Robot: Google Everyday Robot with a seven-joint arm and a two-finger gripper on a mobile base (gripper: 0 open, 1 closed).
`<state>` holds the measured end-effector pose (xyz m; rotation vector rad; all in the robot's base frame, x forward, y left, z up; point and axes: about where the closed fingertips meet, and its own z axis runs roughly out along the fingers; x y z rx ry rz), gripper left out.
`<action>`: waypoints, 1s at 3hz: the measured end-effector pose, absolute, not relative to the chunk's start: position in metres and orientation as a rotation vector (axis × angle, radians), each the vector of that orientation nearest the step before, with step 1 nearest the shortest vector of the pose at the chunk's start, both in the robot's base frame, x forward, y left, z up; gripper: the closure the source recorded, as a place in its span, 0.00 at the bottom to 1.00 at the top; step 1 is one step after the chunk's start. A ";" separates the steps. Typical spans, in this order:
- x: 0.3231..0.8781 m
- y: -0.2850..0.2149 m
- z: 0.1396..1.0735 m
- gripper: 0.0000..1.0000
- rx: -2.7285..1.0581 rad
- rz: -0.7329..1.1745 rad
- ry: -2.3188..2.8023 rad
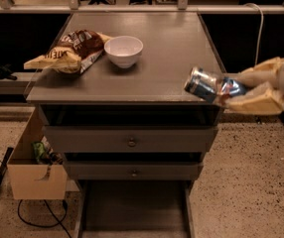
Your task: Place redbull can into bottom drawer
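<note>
the pincer (230, 90) holds the redbull can (202, 84) tight by the desk (152, 68); bring it low over the bottom drawer (132, 208), then let go.

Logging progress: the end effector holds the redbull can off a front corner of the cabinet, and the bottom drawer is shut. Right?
No. The camera view shows the bottom drawer pulled open, its dark floor exposed. The rest stands: the end effector holds the redbull can off a front corner of the cabinet.
</note>
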<state>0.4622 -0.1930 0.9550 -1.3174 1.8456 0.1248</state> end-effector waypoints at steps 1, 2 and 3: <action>0.424 -0.197 0.923 1.00 -1.278 0.179 1.904; 0.422 -0.197 0.919 1.00 -1.278 0.184 1.911; 0.426 -0.197 0.920 1.00 -1.272 0.174 1.916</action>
